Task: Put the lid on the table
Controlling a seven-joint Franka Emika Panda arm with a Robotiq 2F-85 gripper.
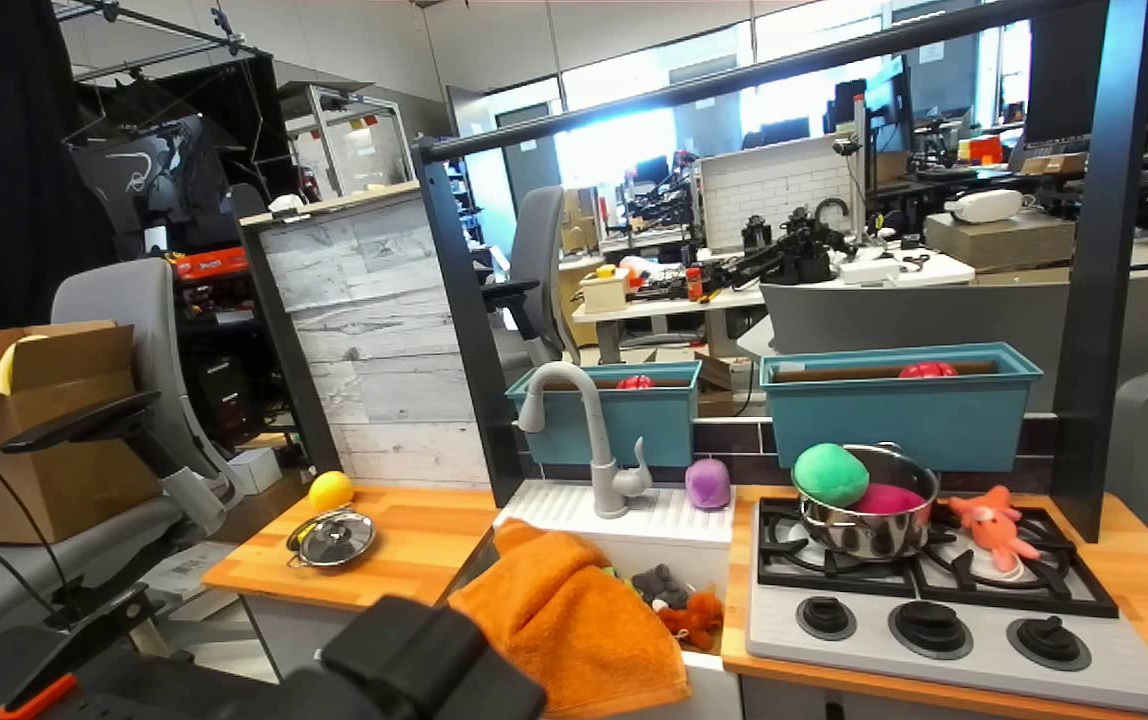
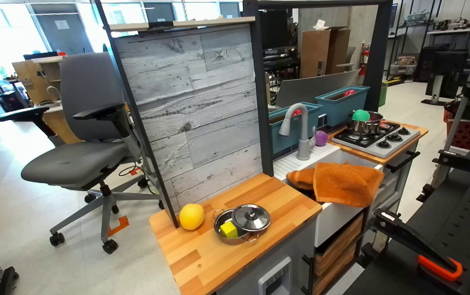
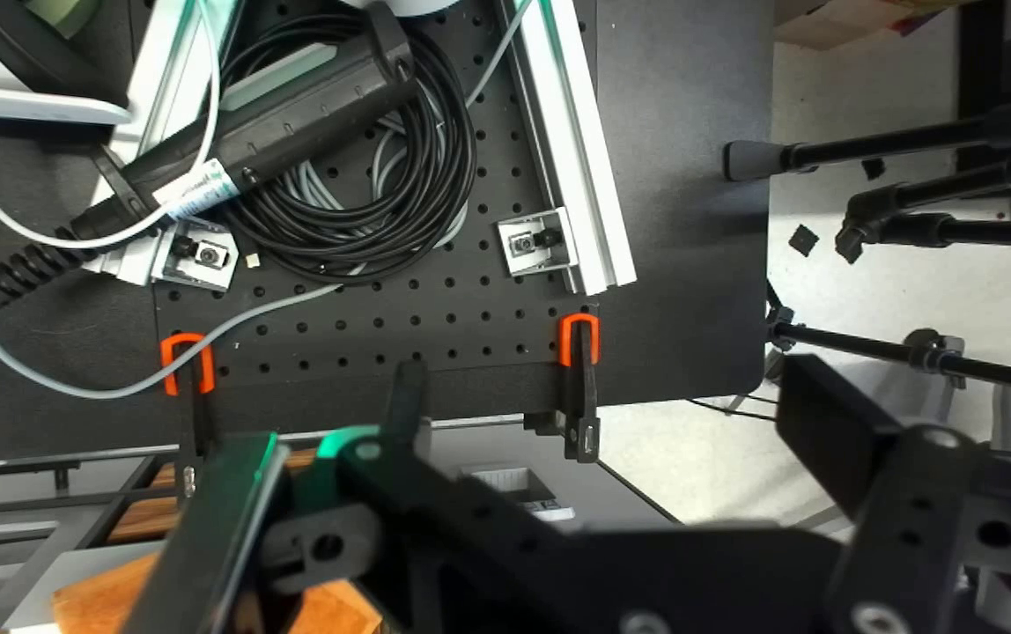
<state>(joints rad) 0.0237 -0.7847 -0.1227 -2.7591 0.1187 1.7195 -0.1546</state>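
Observation:
The lid point(image 2: 251, 217) is round, silvery metal with a knob at its centre. It also shows in an exterior view point(image 1: 338, 537). It rests off-centre on a small metal pot point(image 2: 235, 239), covering part of its opening. A yellow cube point(image 2: 229, 230) shows inside the uncovered part. The pot stands on the light-brown wooden table point(image 2: 202, 266), which also shows in an exterior view point(image 1: 424, 535). In the wrist view my gripper point(image 3: 608, 396) is open, with nothing between its fingers. It is away from the lid, over the black bench edge; lid and pot are out of the wrist view.
A yellow ball point(image 2: 191, 216) sits beside the pot, near the grey plank wall point(image 2: 202, 102). A sink with a grey faucet point(image 1: 599, 440) and an orange towel point(image 1: 569, 625) adjoins the table. A larger pot point(image 1: 869, 525) stands on the stove point(image 1: 834, 625). Cables point(image 3: 417, 194) lie on the bench.

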